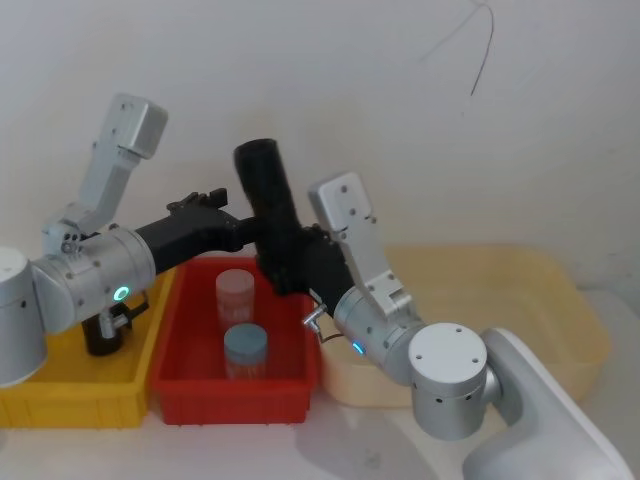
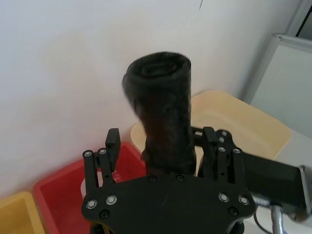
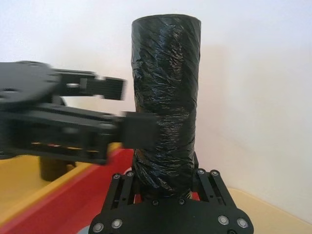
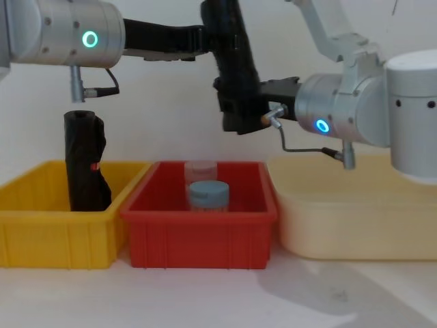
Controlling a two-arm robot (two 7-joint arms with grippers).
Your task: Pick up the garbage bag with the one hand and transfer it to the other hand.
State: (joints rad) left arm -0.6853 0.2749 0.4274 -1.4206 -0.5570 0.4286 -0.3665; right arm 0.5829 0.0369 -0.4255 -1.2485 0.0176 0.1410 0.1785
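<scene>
The crinkled black cylindrical garbage bag [image 3: 165, 83] stands upright above the red plastic bin [image 4: 201, 236]. The right end effector [image 3: 165, 178] clamps its lower end. The left end effector [image 2: 161, 134], jaws spread clear, should retreat straight leftward without brushing it.

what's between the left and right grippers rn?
The garbage bag, upright over the red bin. The left gripper flanks its upper part, jaws open; the right gripper clamps it lower down. Chest view shows it.

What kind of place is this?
Probably a robot lab: the left claw and right claw meet at a garbage bag above a red bin between a yellow bin and a cream bin, before a bare wall.
</scene>
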